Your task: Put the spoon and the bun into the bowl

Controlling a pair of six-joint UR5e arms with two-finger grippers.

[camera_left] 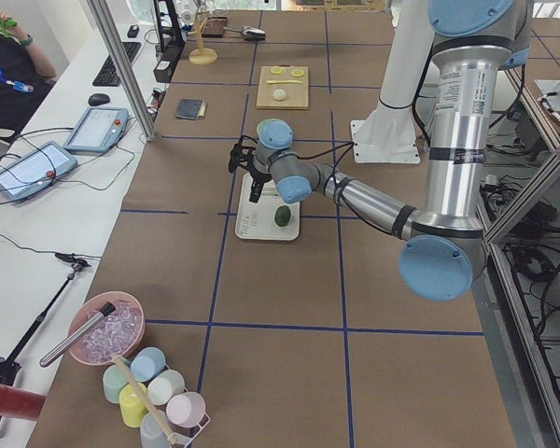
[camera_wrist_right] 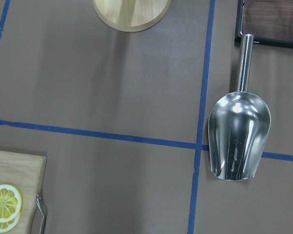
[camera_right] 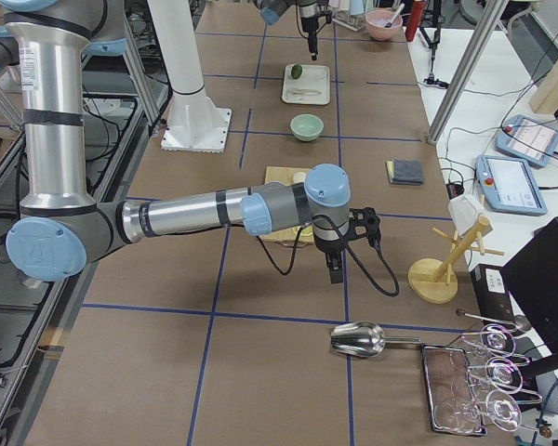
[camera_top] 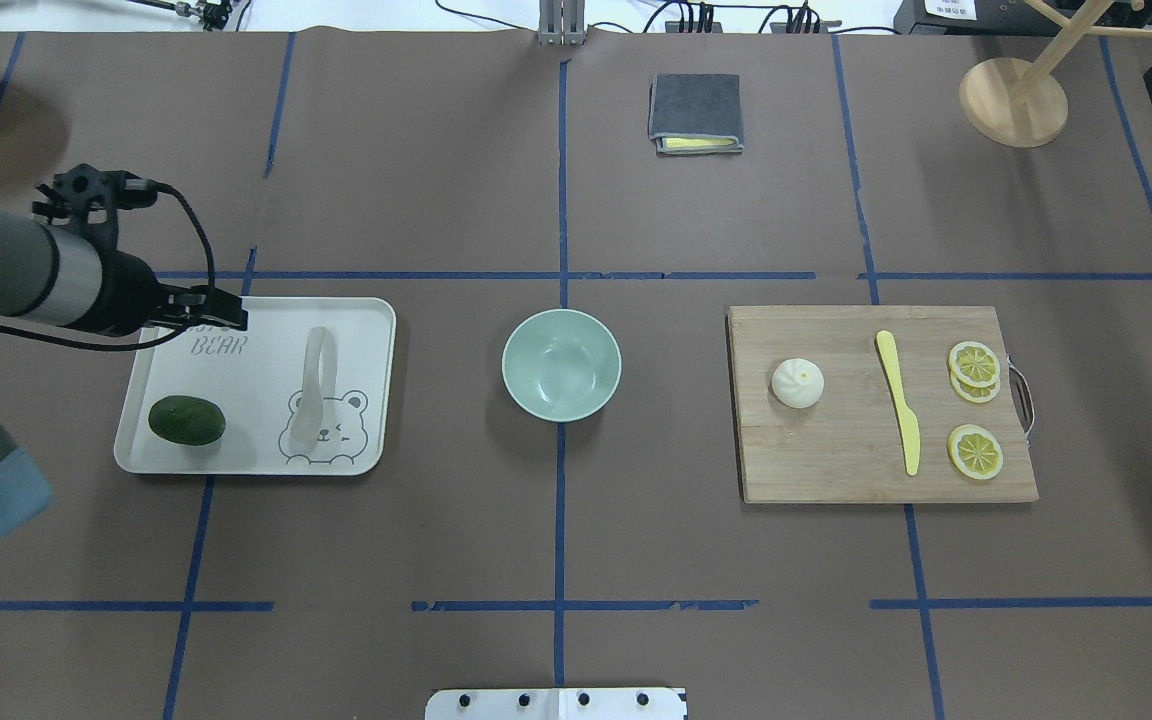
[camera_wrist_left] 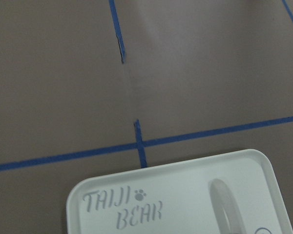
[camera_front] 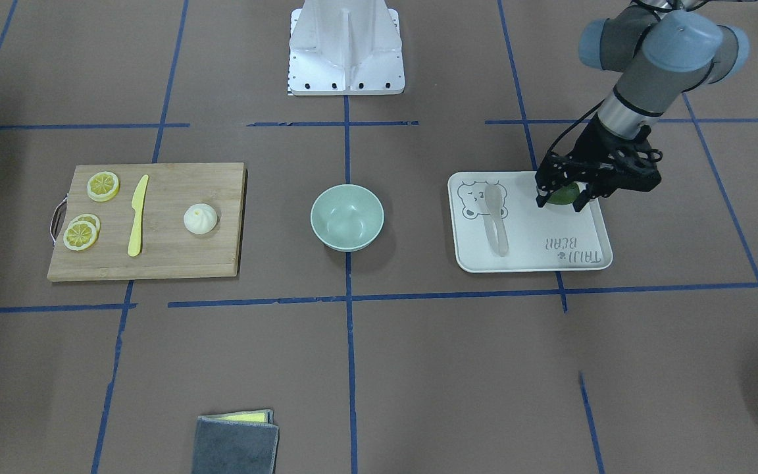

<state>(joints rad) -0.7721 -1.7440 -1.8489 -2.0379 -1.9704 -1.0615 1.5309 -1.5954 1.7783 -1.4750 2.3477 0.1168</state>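
Observation:
The off-white spoon (camera_front: 496, 220) lies on the bear-printed tray (camera_front: 530, 266), scoop toward the robot; it also shows in the overhead view (camera_top: 314, 385) and at the bottom of the left wrist view (camera_wrist_left: 224, 204). The cream-white bun (camera_front: 201, 218) sits on a wooden cutting board (camera_top: 836, 470). The mint-green bowl (camera_front: 347, 217) stands empty at the table's middle. My left gripper (camera_front: 559, 201) hovers open and empty above the tray's outer far part, apart from the spoon. My right gripper (camera_right: 336, 271) shows only in the exterior right view, above the table past the board. I cannot tell whether it is open or shut.
A dark green avocado (camera_top: 186, 420) lies on the tray. A yellow knife (camera_top: 899, 415) and lemon slices (camera_top: 974, 452) lie on the board. A grey cloth (camera_top: 695, 112) lies at the far side. A metal scoop (camera_wrist_right: 239, 134) and a wooden stand (camera_top: 1013, 100) are beyond the board.

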